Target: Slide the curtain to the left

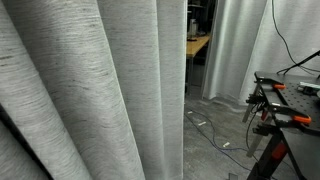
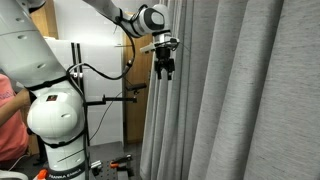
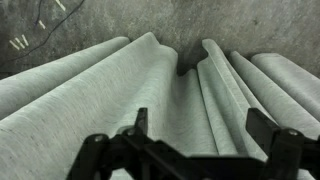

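The curtain (image 1: 90,90) is light-grey woven fabric with deep vertical folds; it fills most of an exterior view. It hangs at the right in an exterior view (image 2: 240,90). My gripper (image 2: 164,68) hangs from the white arm just at the curtain's left edge, fingers pointing down and apart. In the wrist view the curtain's folds (image 3: 150,90) fan out down the picture, and my two black fingers (image 3: 203,122) stand wide apart over a fold, with nothing between them.
Paler smooth drapes (image 1: 235,50) hang further back. A black workbench with orange clamps (image 1: 285,100) stands at the right. Cables lie on the grey floor (image 1: 215,135). The robot's white base (image 2: 55,120) stands at the left, with a person's arm (image 2: 10,115) beside it.
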Controlling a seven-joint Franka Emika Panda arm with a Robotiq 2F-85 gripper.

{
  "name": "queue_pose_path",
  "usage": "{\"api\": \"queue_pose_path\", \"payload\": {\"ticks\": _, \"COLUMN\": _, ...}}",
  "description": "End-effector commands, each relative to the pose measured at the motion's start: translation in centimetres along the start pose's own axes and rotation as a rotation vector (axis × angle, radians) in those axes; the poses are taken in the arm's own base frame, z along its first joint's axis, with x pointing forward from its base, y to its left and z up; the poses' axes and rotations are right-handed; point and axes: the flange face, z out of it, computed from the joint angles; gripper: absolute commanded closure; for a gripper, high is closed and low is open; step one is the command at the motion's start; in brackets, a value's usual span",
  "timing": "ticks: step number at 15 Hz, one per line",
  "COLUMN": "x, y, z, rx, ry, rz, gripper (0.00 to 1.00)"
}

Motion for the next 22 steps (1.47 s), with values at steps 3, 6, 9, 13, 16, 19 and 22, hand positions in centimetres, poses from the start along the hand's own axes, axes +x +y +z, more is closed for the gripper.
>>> {"api": "queue_pose_path", "payload": {"ticks": 3, "x": 0.0, "y": 1.7, "z": 0.4, "rx": -0.111, "ry": 0.067, "rz": 0.132, "gripper": 0.0}}
{"api": "queue_pose_path", "payload": {"ticks": 6, "x": -0.3, "y": 3.1, "z": 0.8, "rx": -0.168, "ry": 0.092, "rz": 0.246, "gripper": 0.0}}
{"api": "queue_pose_path", "payload": {"ticks": 9, "x": -1.3, "y": 4.5, "z": 1.6, "rx": -0.172, "ry": 0.097, "rz": 0.357, "gripper": 0.0}}
{"api": "queue_pose_path", "payload": {"ticks": 13, "x": -3.4, "y": 6.2, "z": 2.9, "rx": -0.019, "ry": 0.079, "rz": 0.476, "gripper": 0.0}}
{"api": "queue_pose_path", "payload": {"ticks": 16, "x": -5.6, "y": 8.0, "z": 4.1, "rx": 0.03, "ry": 0.083, "rz": 0.581, "gripper": 0.0}}
{"api": "queue_pose_path", "payload": {"ticks": 19, "x": -8.1, "y": 10.2, "z": 4.8, "rx": -0.019, "ry": 0.103, "rz": 0.68, "gripper": 0.0}}
{"api": "queue_pose_path", "payload": {"ticks": 22, "x": -10.2, "y": 12.3, "z": 5.2, "rx": -0.076, "ry": 0.112, "rz": 0.777, "gripper": 0.0}}
